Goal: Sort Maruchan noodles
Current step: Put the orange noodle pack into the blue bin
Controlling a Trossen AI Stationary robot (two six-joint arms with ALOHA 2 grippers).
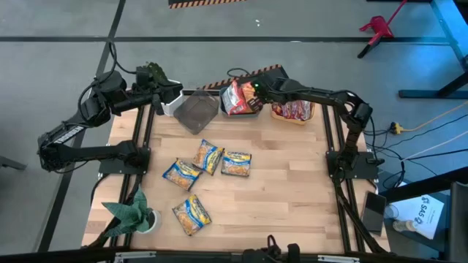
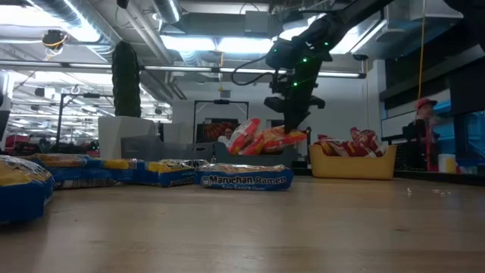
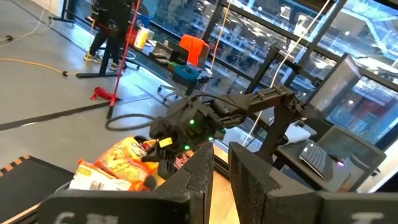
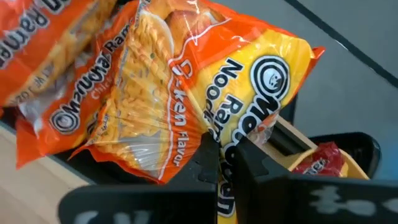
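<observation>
My right gripper [image 1: 256,90] is at the table's far edge, shut on an orange-yellow noodle packet [image 4: 249,93] over a dark bin [image 1: 254,111] that holds more orange packets [image 1: 234,97]. The gripper also shows in the low view [image 2: 292,127]. A yellow bin [image 1: 292,117] beside it holds red packets [image 2: 356,142]. Several blue-and-yellow packets [image 1: 208,155] lie flat in the middle of the table. My left gripper [image 3: 220,163] is slightly open and empty at the far left, above a grey bin [image 1: 197,111]. My right gripper pinches the orange-yellow packet between its two fingers at a crumpled fold of its wrapper [image 4: 214,134]. The fingers come from above, pointing down. The packet [image 2: 265,140] hangs tilted below the fingers, over the other orange packets; whether it is clear of them I cannot tell.
A small white bin [image 1: 173,106] stands next to the grey one. A potted plant [image 1: 135,212] stands at the near left corner and another plant [image 1: 152,71] at the far left. The wooden table [image 1: 292,190] is bare on its right half.
</observation>
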